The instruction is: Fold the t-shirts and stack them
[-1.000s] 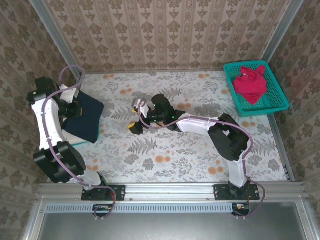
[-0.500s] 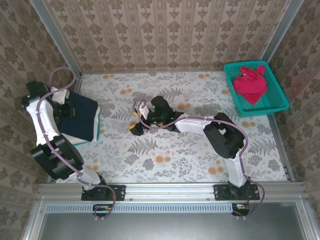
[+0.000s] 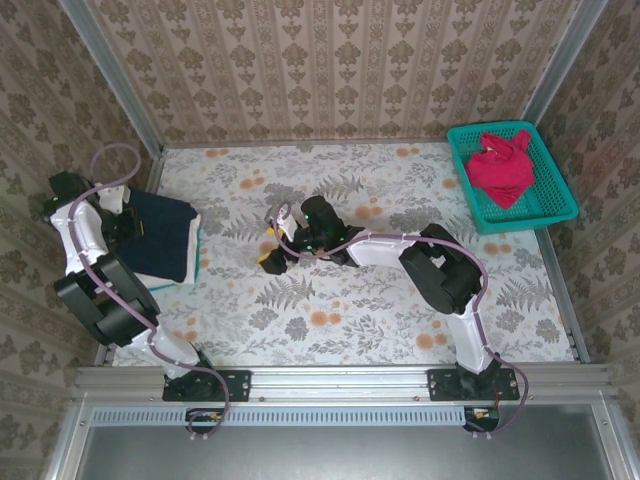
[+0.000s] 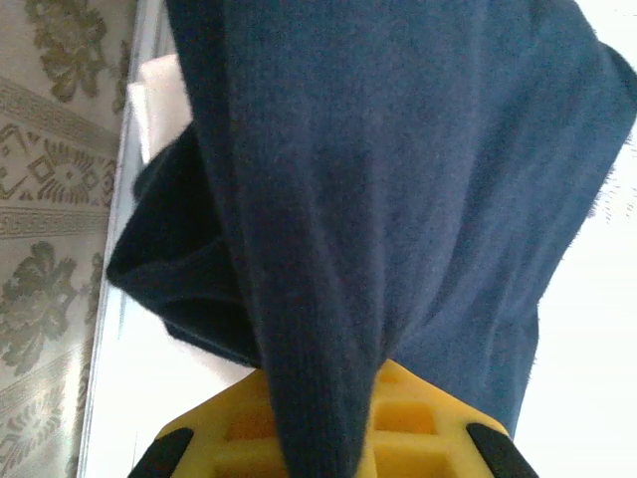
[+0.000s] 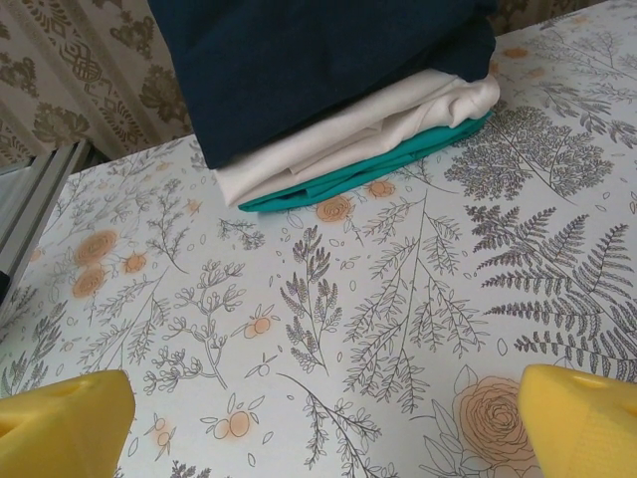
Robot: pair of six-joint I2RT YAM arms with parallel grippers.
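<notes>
A folded dark navy t-shirt [image 3: 165,232] tops a stack at the table's left, over a folded cream-white t-shirt [image 5: 368,127]. My left gripper [image 3: 118,224] is at the stack's left edge, by the wall. In the left wrist view a fold of the navy t-shirt [image 4: 398,169] runs down between my yellow fingers [image 4: 418,428], and the left gripper [image 4: 328,438] is shut on it. My right gripper [image 3: 270,245] hovers open over mid-table, facing the stack; nothing lies between its yellow fingertips [image 5: 60,423]. The bright red t-shirt [image 3: 502,165] lies crumpled in the basket.
A folded teal cloth [image 5: 383,164] lies under the cream t-shirt. The teal mesh basket [image 3: 545,212] stands at the back right corner. Patterned walls close in the left, back and right sides. Floral tablecloth [image 3: 380,300] spreads between stack and basket.
My left arm has swung back toward the left wall, carrying its gripper to the stack's left edge. The right gripper has sunk slightly lower.
</notes>
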